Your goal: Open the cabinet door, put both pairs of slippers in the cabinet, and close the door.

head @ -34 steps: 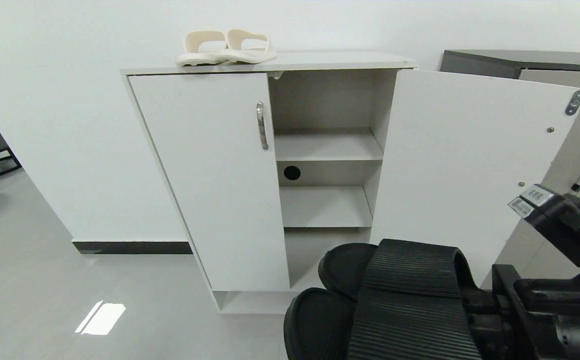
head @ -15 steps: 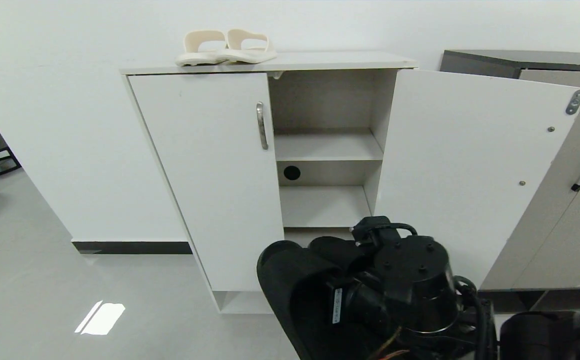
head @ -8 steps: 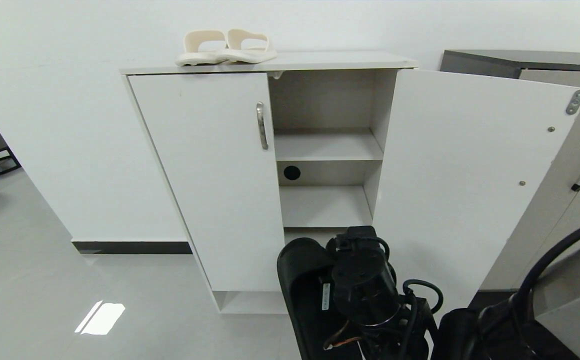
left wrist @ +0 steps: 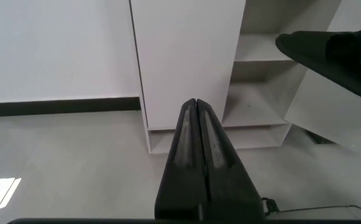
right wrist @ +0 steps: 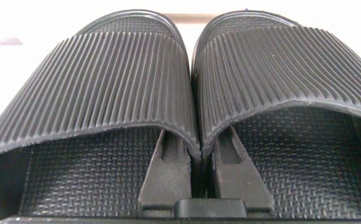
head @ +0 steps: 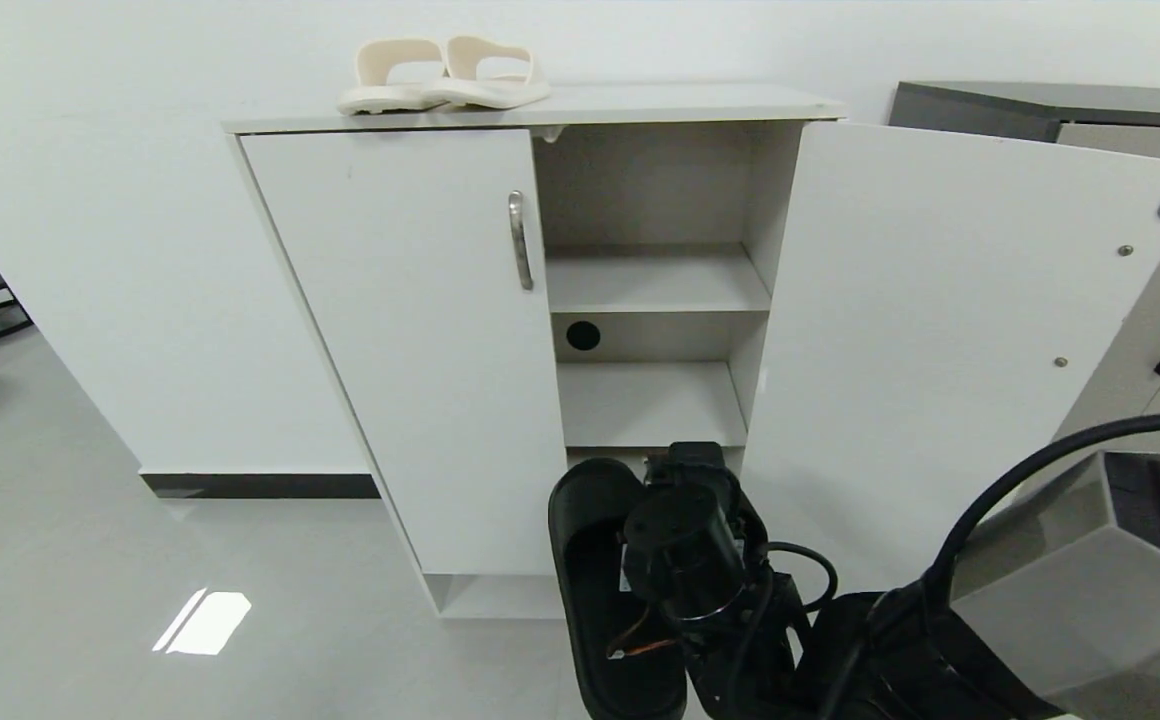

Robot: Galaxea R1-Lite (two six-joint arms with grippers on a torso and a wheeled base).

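Pinching the adjoining inner edges of the black slippers (head: 595, 560), the right gripper (right wrist: 196, 149) holds the pair side by side (ribbed straps uppermost in the right wrist view). The pair hangs in front of the lowest opening of the cabinet (head: 680, 100), just beside the free edge of the left door (head: 420, 330), which is closed. Right door (head: 930, 330): swung open. Cream slippers (head: 440, 75): resting on the cabinet top, above the left door. Left gripper (left wrist: 196, 143): jaws pressed flat together, pointing toward the cabinet base over the grey floor (left wrist: 75, 155).
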